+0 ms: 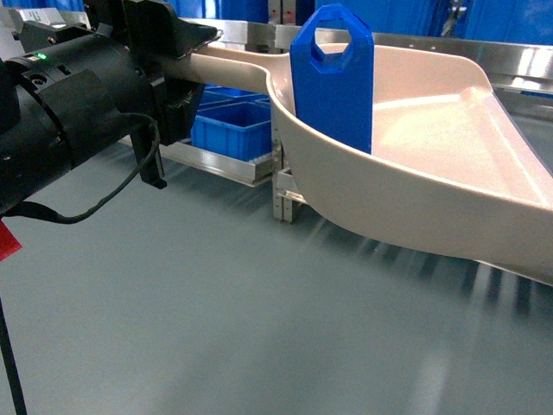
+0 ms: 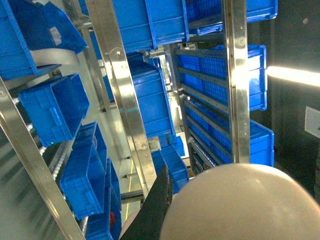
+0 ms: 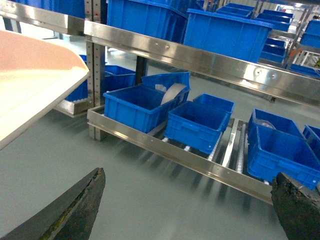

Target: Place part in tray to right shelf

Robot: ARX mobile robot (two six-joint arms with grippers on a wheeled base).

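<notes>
- Part (image 1: 333, 78), bright blue with a hexagonal hole through its tapered top, stands upright inside the tray (image 1: 432, 199), at the rear of the scoop where the raised wall curves round to meet the handle.
- Nearest the head camera, the tray fills the right half of the view; its pale beige-pink side wall is raised and its flat lip runs off the right edge of the picture.
- The left gripper (image 1: 177, 52) is clamped on the tray's handle (image 1: 229, 67) at upper left, its black fingers pinching the straight shaft just behind the scoop.
- In the left wrist view the rounded back of the tray (image 2: 240, 205) fills the lower right, with one dark finger (image 2: 152, 215) beside it.
- The right gripper (image 3: 185, 200) holds nothing; its two dark fingertips (image 3: 75, 210) sit spread wide at the bottom corners of the right wrist view, with grey floor (image 3: 125, 195) between them.
- The tray's lip (image 3: 35, 85) shows at the left of that view.
- Farther off stands a stainless-steel rack (image 3: 200, 57) with a flat rail and screws; blue crates (image 3: 197, 125) rest on its lower roller lane.
- In the head view a blue crate (image 1: 229, 130) sits on a low steel shelf behind the handle.
</notes>
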